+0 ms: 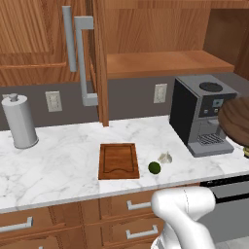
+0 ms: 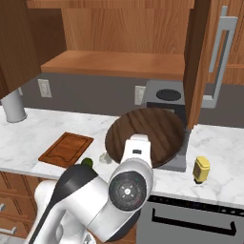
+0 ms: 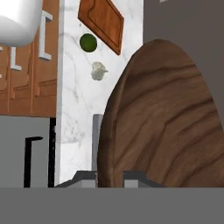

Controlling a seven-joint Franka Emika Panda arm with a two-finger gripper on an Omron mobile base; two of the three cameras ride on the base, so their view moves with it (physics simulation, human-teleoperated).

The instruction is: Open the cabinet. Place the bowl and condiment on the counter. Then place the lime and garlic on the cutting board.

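Observation:
My gripper point(image 3: 109, 177) is shut on the rim of the dark wooden bowl point(image 2: 145, 136), which hangs tilted on edge in front of the coffee machine point(image 1: 199, 114). The bowl point(image 3: 162, 118) takes up most of the hand view. The cabinet point(image 1: 160, 63) stands open, its shelf bare and its doors swung out. On the marble counter point(image 1: 58, 160) the yellowish-green condiment point(image 2: 201, 169) stands to the right of the coffee machine. The lime point(image 1: 154, 168) and garlic point(image 1: 166, 157) lie on the counter just right of the cutting board point(image 1: 118, 160), not on it.
A tall grey cylinder with a knob point(image 1: 19, 121) stands at the counter's left end. The open cabinet door point(image 2: 198, 62) hangs over the counter right of the coffee machine. Drawers point(image 1: 131, 206) and a dishwasher front point(image 2: 190, 219) sit below the counter edge.

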